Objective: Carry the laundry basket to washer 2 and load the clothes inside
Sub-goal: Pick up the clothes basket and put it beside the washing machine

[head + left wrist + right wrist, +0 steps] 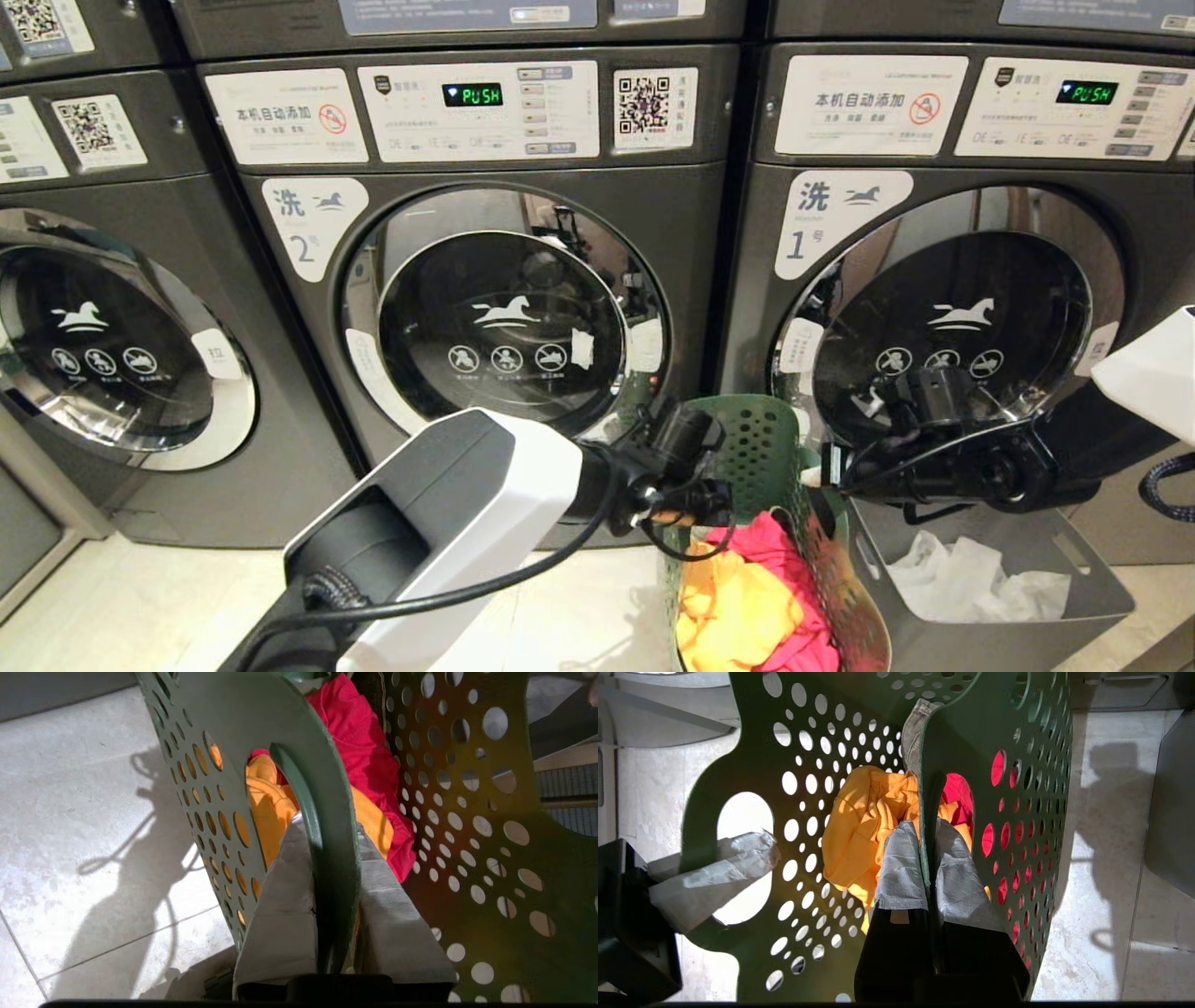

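The green perforated laundry basket (756,439) hangs between my two arms, low in front of the gap between washer 2 (504,327) and the machine marked 1. Yellow and pink clothes (738,607) lie inside it. My left gripper (689,511) is shut on the basket's near-left handle rim (334,812), its taped fingers (280,896) pressed to both sides. My right gripper (820,476) is shut on the opposite rim (994,732), with yellow cloth (859,826) just beyond its fingertips. Washer 2's round door is closed.
Washer 1 (952,327) stands to the right, door closed, and a third washer (103,345) at the left. A grey bin (1083,560) with white cloth sits on the floor at the right, against the basket. Pale floor tiles (140,597) lie at the lower left.
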You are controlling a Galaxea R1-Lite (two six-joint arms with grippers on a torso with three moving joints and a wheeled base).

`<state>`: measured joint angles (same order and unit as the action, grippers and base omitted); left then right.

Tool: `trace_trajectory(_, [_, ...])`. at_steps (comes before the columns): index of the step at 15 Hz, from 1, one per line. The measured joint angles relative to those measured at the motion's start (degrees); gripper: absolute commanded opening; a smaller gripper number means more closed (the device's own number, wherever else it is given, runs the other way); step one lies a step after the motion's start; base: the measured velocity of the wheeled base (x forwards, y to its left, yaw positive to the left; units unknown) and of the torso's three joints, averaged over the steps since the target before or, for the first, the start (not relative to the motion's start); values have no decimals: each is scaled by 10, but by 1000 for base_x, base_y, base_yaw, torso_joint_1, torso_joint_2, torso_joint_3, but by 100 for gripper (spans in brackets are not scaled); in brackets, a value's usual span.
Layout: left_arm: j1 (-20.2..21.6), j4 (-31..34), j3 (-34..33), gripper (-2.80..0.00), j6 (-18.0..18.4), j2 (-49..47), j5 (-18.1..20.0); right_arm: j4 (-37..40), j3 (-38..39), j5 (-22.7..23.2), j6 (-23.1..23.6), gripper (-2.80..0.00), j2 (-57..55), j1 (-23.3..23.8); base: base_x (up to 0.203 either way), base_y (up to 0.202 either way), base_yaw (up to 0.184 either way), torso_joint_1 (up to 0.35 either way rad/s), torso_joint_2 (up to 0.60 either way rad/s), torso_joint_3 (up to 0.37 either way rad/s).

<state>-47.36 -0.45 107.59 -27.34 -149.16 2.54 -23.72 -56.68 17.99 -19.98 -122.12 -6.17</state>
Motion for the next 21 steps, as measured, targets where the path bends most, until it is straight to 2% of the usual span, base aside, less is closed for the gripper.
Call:
trace_trajectory(10, [-6,0,4,-280,1,-12,1,1,11,-4,2,-280,-12,18,0,0,0,2,2,-191])
trace_trajectory(14, [-5,1,4,-280,8,-10,1,0,10,0,33,-280,-14,37,0,0,0,5,4,-198])
trace_trajectory(21, [-6,10,4,-280,10,-7,1,0,22,0,34,-280,-9,41,0,0,0,2,4,-199])
